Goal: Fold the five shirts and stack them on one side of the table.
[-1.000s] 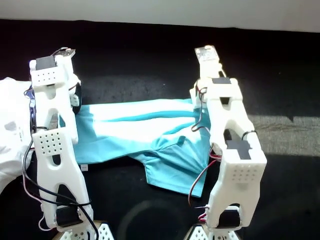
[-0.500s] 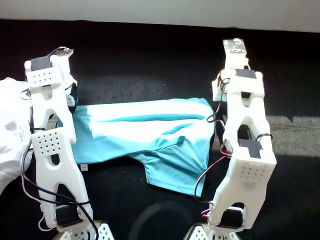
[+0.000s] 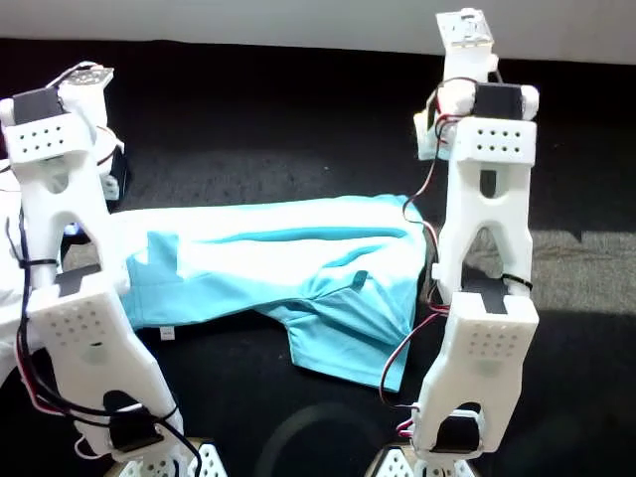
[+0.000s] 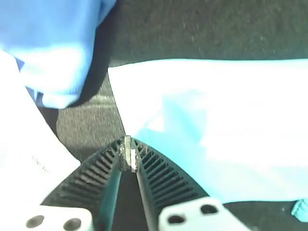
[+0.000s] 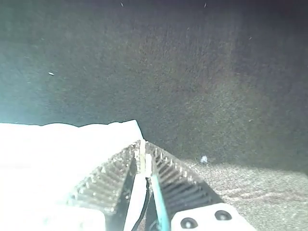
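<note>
Step looks like mid-fold on the teal shirt [image 3: 278,268]. It lies lengthwise across the middle of the black table [image 3: 248,109], between the two arms, flat along its far edge. On the near side a loose flap is still bunched and skewed, so I'd call this one barely started. Left gripper [image 4: 129,156] has its jaws pressed together, tips raised above one end edge of the teal cloth. Right gripper [image 5: 143,154] is the same, jaws closed tip to tip just beside the opposite far corner. Neither has any fabric actually caught in the tips. My guess at the next move: get a real pinch on both far corners at once, then carry that edge over toward the near side, keeping the pull even so the flap doesn't drag further out of line. Count: two arms and one teal shirt on the table. There's also one blue shirt [image 4: 53,53] and white cloth [image 4: 24,144] piled by the left arm. How many shirts are in the white I can't tell, so five isn't confirmed from here.
</note>
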`<action>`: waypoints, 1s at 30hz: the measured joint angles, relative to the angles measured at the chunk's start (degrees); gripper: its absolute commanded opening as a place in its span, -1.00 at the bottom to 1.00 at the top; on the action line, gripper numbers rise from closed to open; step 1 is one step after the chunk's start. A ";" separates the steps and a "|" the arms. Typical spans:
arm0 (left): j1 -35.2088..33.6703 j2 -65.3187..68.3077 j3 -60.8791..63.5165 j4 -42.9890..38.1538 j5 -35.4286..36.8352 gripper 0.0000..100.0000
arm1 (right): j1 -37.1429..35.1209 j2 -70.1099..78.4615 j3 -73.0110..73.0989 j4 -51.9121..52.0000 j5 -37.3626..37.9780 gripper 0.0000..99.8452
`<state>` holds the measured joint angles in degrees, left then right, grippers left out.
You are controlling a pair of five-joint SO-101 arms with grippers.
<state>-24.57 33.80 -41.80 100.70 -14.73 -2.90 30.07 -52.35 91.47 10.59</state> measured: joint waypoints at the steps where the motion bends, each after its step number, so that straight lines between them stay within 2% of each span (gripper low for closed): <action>1: 0.18 -3.52 4.48 0.00 0.00 -0.98 | -0.18 0.00 -2.73 2.20 0.00 -0.98; 5: 0.44 -13.10 22.07 -2.90 0.00 -0.98 | -1.58 -0.18 -12.22 8.35 0.00 -0.99; 12: -3.43 -15.56 46.07 -21.71 0.00 -0.98 | -5.19 -2.29 -9.58 8.97 0.00 -0.99; 16: -4.75 -15.56 52.75 -29.89 0.00 -0.98 | -8.88 -10.37 0.00 8.97 0.00 -0.99; 24: -8.26 -15.74 53.71 -38.86 0.00 -0.98 | -14.51 -30.95 26.99 8.70 0.44 -0.99; 27: -8.35 -15.91 53.71 -38.95 0.00 -0.98 | -15.91 -36.31 40.18 3.96 2.46 -0.99; 30: -8.35 -16.35 53.71 -38.24 0.00 -0.98 | -16.00 -39.12 53.45 -5.27 3.96 -0.99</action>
<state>-32.92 17.45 11.91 62.46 -14.73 -18.90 -9.05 1.10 86.20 14.55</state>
